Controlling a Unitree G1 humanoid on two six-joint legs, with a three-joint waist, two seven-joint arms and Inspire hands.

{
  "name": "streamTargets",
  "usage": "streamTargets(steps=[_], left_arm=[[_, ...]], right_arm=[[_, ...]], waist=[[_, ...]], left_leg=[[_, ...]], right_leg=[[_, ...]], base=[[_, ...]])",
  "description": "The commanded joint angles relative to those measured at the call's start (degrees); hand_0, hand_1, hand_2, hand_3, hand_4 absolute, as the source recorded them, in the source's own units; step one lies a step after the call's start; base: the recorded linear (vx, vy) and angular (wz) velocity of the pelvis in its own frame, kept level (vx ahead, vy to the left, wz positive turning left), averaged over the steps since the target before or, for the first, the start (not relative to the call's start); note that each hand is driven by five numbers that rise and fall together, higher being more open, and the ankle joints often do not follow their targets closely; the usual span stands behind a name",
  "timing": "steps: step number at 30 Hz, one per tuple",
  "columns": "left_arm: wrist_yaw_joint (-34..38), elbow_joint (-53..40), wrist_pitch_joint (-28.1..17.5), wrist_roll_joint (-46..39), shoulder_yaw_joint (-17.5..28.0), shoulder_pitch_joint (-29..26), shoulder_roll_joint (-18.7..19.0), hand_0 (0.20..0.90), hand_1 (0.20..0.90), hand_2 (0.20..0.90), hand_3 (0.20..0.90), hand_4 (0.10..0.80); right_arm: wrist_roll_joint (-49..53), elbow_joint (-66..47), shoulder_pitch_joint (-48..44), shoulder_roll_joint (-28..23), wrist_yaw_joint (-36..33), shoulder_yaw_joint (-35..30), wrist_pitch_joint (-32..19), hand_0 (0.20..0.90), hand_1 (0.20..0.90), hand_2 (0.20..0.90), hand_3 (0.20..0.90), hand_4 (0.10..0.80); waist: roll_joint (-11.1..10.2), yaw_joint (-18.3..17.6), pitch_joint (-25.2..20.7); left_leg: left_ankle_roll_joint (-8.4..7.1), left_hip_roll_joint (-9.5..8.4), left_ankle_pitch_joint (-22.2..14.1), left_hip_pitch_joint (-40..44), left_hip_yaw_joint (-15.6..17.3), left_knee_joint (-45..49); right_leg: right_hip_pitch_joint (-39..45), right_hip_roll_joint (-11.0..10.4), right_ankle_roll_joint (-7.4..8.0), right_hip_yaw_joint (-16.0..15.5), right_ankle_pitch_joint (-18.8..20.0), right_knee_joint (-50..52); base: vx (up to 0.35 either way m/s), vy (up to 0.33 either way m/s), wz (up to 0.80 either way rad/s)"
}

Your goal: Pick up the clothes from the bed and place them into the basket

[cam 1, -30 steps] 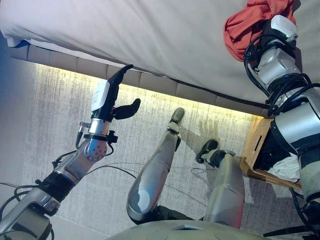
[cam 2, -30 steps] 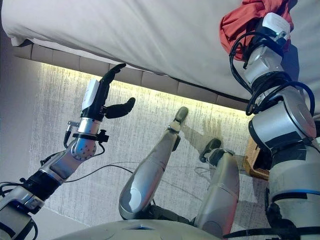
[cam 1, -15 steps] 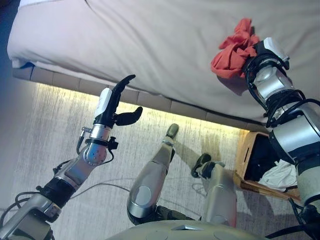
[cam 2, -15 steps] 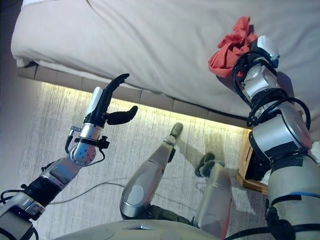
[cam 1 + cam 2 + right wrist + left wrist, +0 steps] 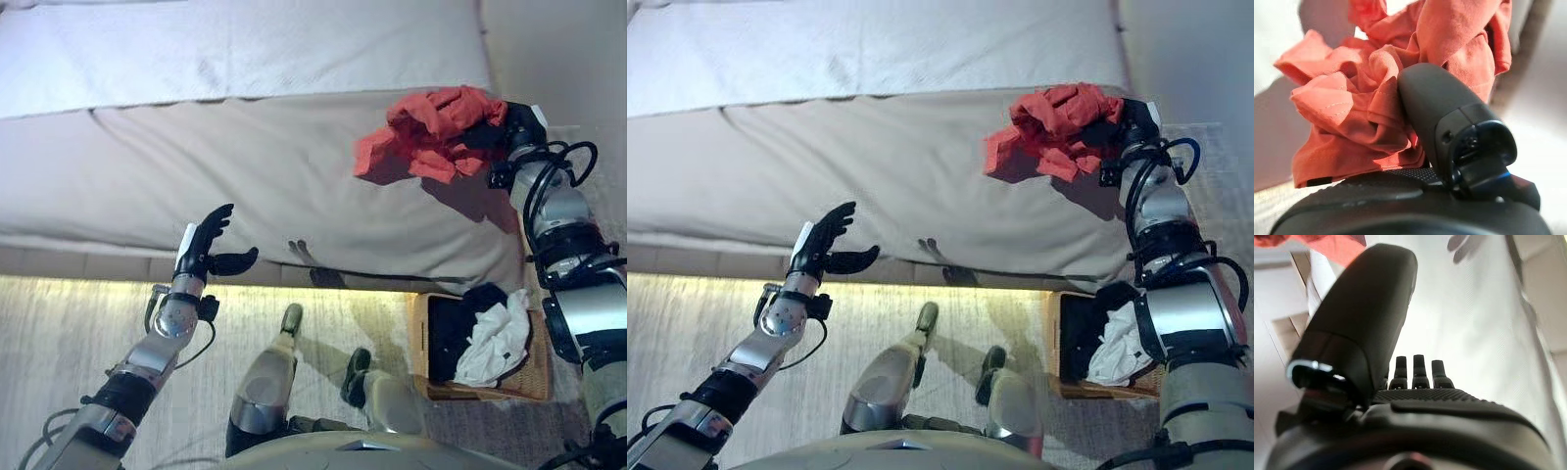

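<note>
A crumpled red cloth (image 5: 431,132) hangs bunched over the right end of the beige bed (image 5: 245,166) and throws a shadow on the sheet beneath it. My right hand (image 5: 517,127) is shut on the cloth's right side. In the right wrist view its thumb (image 5: 1444,112) presses into the red folds (image 5: 1366,98), which hide the fingers. My left hand (image 5: 201,250) is open and holds nothing, raised in front of the bed's near edge. A wicker basket (image 5: 421,343) on the floor at lower right holds black and white clothes (image 5: 490,338).
A lit strip runs along the base of the bed above a grey carpet (image 5: 69,333). The basket stands against the bed's right corner. Beside the bed's right end lies pale floor (image 5: 558,59).
The whole picture has shifted: the camera now takes in more of the bed and the whole basket. My right hand keeps its hold on the red cloth. The left hand is still open.
</note>
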Motion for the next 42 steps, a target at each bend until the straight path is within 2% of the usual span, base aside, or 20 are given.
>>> streamTargets(steps=[1, 5, 10, 15, 20, 32, 42], left_arm=[[2.18, -0.06, -3.99, 1.14, 0.85, 1.53, -2.86, 0.900, 0.900, 0.900, 0.900, 0.800], [2.35, 1.26, -4.77, 1.99, 0.89, 0.30, -2.75, 0.900, 0.900, 0.900, 0.900, 0.800], [1.42, 2.91, -5.75, 3.70, 1.83, 1.15, -3.22, 0.900, 0.900, 0.900, 0.900, 0.800], [0.25, 4.29, -5.80, 4.31, 2.92, 1.07, -3.13, 0.900, 0.900, 0.900, 0.900, 0.800], [-0.60, 4.33, -6.29, 5.31, 4.70, 1.95, -3.31, 0.900, 0.900, 0.900, 0.900, 0.800], [-1.25, 2.38, -6.90, 8.06, 3.76, 1.02, -3.40, 0.900, 0.900, 0.900, 0.900, 0.800], [-0.93, 2.08, -6.23, 8.11, 0.18, -1.69, -3.51, 0.900, 0.900, 0.900, 0.900, 0.800]], right_arm=[[-0.52, -3.50, 5.52, -8.19, 0.04, 1.92, -4.89, 0.300, 0.300, 0.300, 0.200, 0.100], [-0.65, -5.38, 7.93, -10.56, -0.40, -0.70, -5.02, 0.300, 0.300, 0.300, 0.200, 0.100], [-1.70, -9.29, 15.68, -11.97, -1.38, -6.45, -6.53, 0.300, 0.300, 0.300, 0.200, 0.100], [-2.51, -13.06, 24.86, -10.80, -3.77, -12.80, -6.82, 0.300, 0.300, 0.300, 0.200, 0.100], [-3.12, -14.46, 32.92, -7.79, -3.95, -16.26, -6.54, 0.300, 0.300, 0.300, 0.200, 0.100], [-4.99, -12.44, 37.87, -4.85, -2.39, -16.04, -6.74, 0.300, 0.300, 0.300, 0.200, 0.100], [-6.30, -7.49, 32.97, -3.59, -2.69, -10.40, -6.75, 0.300, 0.300, 0.300, 0.200, 0.100]], waist=[[-0.79, -3.76, -17.46], [-1.02, -5.33, -18.70], [-1.05, -7.55, -19.66], [-1.16, -9.03, -20.15], [-1.32, -10.19, -20.32], [-0.82, -12.56, -20.37], [-0.11, -13.79, -19.71]], left_leg=[[1.83, 0.69, -12.26, 2.88, 3.06, 1.26], [1.53, 1.16, -12.09, 4.49, 4.27, -1.16], [1.70, 1.34, -13.38, 5.31, 5.99, -0.48], [1.56, 1.61, -14.06, 5.95, 7.05, -0.44], [1.44, 1.99, -14.17, 6.41, 8.28, -0.87], [0.90, 3.00, -14.00, 8.28, 10.87, -2.95], [0.74, 3.51, -14.40, 8.62, 12.70, -3.26]], right_leg=[[-1.16, 1.98, -0.65, 3.19, 5.58, -6.84], [-0.63, 2.35, -0.02, 4.48, 6.51, -8.71], [-0.16, 2.34, 0.09, 5.93, 6.37, -9.41], [0.62, 2.54, 0.27, 6.35, 6.29, -10.51], [0.71, 2.65, 0.49, 6.88, 6.56, -11.13], [0.96, 3.51, 0.84, 9.07, 7.04, -11.98], [0.25, 4.32, 0.81, 11.46, 7.39, -12.24]], base=[[-0.028, -0.014, -0.37], [-0.052, -0.020, -0.26], [-0.026, -0.005, -0.25], [-0.023, -0.025, -0.15], [-0.032, -0.034, -0.11], [-0.027, -0.045, -0.12], [-0.028, -0.037, -0.12]])
